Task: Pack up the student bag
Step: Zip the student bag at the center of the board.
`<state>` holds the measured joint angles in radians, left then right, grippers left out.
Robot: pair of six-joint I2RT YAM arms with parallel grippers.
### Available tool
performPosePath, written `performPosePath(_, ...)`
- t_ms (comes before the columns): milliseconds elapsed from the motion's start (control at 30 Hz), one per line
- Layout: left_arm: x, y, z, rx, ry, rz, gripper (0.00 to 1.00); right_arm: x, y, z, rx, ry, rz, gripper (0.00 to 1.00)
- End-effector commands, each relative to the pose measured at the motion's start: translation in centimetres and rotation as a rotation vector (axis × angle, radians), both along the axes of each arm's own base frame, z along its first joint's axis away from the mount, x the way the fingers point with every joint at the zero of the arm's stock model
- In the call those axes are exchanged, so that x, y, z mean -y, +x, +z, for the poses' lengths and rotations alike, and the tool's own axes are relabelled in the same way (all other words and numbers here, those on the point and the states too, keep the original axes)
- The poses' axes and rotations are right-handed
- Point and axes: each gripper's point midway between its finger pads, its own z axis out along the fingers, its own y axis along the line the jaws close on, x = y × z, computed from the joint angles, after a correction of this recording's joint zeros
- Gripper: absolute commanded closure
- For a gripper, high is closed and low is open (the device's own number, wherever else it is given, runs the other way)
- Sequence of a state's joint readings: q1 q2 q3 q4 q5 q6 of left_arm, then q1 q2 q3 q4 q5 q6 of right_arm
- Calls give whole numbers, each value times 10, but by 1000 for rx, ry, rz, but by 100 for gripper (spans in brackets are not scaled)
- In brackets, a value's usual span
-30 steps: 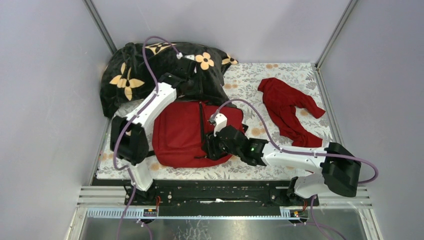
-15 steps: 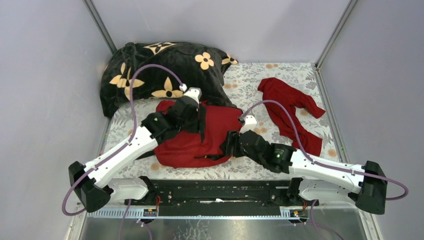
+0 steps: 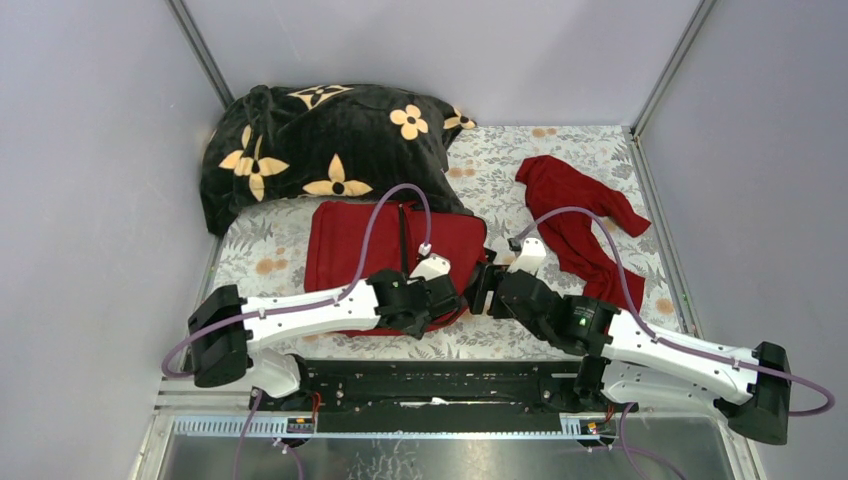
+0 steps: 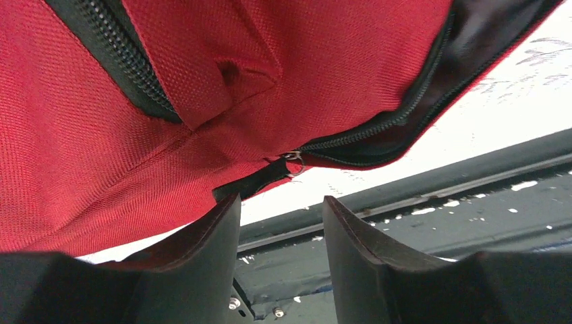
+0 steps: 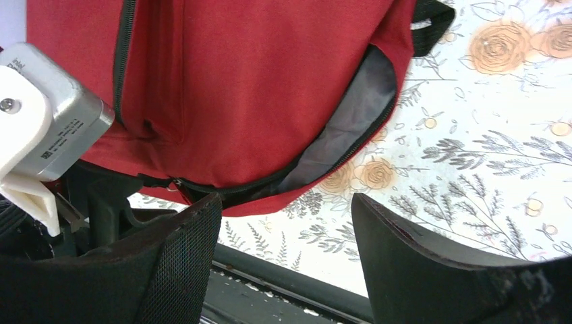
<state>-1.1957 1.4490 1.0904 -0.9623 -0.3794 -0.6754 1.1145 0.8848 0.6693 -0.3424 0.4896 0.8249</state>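
Our left gripper is spread with nothing in it, at the near edge of the large dark-red fabric backpack, beside its partly open black zipper. Our right gripper is likewise spread, empty, by the backpack's near right corner. The backpack lies flat on the floral desk, left of centre.

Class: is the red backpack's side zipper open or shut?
Open, at least partly: the student bag shows grey lining through a gap in its zipper.
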Motion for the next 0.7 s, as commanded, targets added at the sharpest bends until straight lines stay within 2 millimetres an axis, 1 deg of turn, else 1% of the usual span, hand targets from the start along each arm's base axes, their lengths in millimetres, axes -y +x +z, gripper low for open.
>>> performPosePath(0, -15, 3, -7, 58, 74, 58, 49, 15, 4, 7, 21, 6, -77, 23)
performPosePath(33, -18, 4, -10, 65, 86, 67, 52, 16, 3, 7, 20, 15, -82, 23)
performPosePath(133, -25, 9, -14, 101, 96, 89, 54, 16, 2, 7, 20, 46, -82, 23)
performPosePath(233, -27, 15, -11, 148, 80, 108, 60, 14, 1, 4, 14, 57, -79, 23)
performPosePath(400, -14, 22, -3, 187, 5, 93, 61, 8, -2, -5, -14, 53, -61, 23)
performPosePath(533, -3, 25, -12, 183, 6, 64, 60, 2, -3, -11, -28, 51, -46, 23)
performPosePath(667, 3, 25, -20, 169, 11, 49, 60, 0, -4, -19, -48, 42, -40, 23)
